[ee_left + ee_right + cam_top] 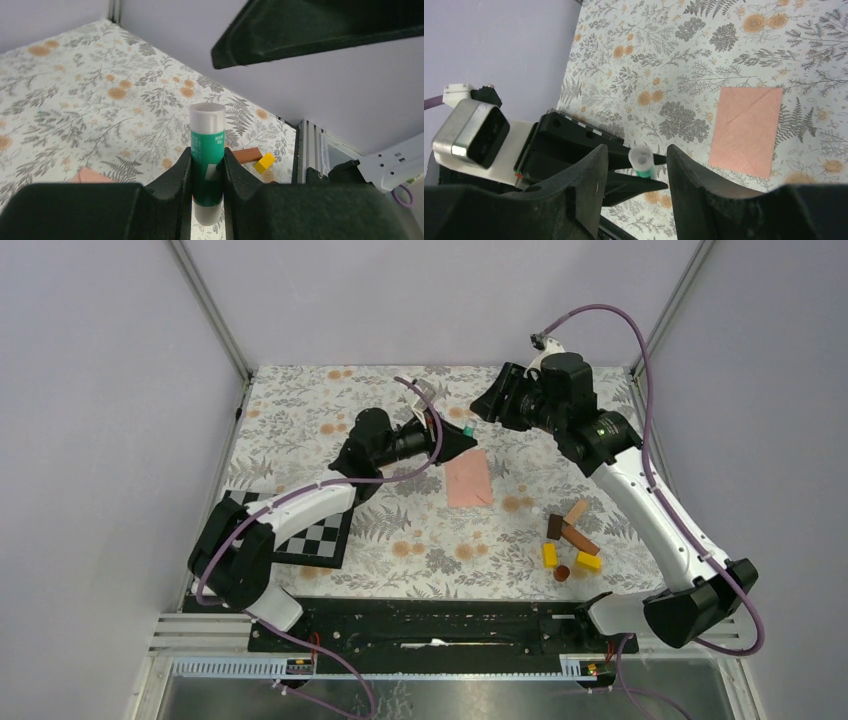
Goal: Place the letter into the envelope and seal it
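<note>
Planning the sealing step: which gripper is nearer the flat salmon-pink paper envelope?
Left. The left gripper, clamping a green glue stick, hangs just beyond the far edge of the salmon-pink envelope; the open right gripper sits farther back, at the stick's cap.

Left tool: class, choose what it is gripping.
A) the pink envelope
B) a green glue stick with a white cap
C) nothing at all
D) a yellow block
B: in the left wrist view the left tool is closed on the green glue stick, while the envelope lies flat, apart from it.
</note>
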Motion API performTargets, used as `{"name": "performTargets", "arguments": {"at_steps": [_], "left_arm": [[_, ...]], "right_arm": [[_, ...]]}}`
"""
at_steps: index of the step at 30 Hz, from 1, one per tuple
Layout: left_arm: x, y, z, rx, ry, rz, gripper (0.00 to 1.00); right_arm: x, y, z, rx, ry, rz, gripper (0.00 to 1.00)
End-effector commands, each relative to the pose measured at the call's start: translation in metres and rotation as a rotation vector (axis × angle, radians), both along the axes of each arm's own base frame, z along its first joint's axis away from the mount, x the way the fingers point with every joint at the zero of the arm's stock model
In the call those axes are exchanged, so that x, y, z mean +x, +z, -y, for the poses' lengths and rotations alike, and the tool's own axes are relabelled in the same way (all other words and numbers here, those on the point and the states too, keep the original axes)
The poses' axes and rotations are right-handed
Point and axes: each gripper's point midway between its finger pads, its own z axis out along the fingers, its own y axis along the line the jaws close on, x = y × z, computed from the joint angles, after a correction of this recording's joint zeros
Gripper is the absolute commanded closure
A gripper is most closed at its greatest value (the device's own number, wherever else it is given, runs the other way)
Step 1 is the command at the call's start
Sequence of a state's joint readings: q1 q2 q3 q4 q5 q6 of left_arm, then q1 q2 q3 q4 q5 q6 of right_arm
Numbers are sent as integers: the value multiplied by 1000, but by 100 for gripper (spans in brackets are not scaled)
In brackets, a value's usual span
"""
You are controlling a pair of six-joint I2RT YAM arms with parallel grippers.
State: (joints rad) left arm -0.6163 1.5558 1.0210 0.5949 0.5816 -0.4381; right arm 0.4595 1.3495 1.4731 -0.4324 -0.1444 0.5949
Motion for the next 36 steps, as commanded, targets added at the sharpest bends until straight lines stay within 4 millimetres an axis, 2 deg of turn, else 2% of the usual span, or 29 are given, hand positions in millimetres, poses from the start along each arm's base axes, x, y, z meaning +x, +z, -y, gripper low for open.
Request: {"name": "performTargets", "arguments": {"at_steps": [1, 5, 14, 25, 31, 36], "left_arm": [[-23, 28, 1, -43, -26, 180, 100], [-29, 33, 2, -31, 32, 261, 100], [-19, 35, 2, 32, 175, 334, 100], [-22, 37, 6, 34, 179, 349, 100], [-24, 34, 9, 37, 177, 344, 100], [-24, 34, 9, 37, 178, 346, 100]], "right_arm": [[-15, 20, 15, -131, -66, 58, 47], [-25, 20, 6, -160, -45, 55, 51], [-38, 12, -5, -212, -52, 38, 52], [-32, 7, -8, -238, -69, 41, 56], [-27, 4, -16, -229, -53, 30, 61], [-25, 4, -14, -241, -65, 34, 70]]}}
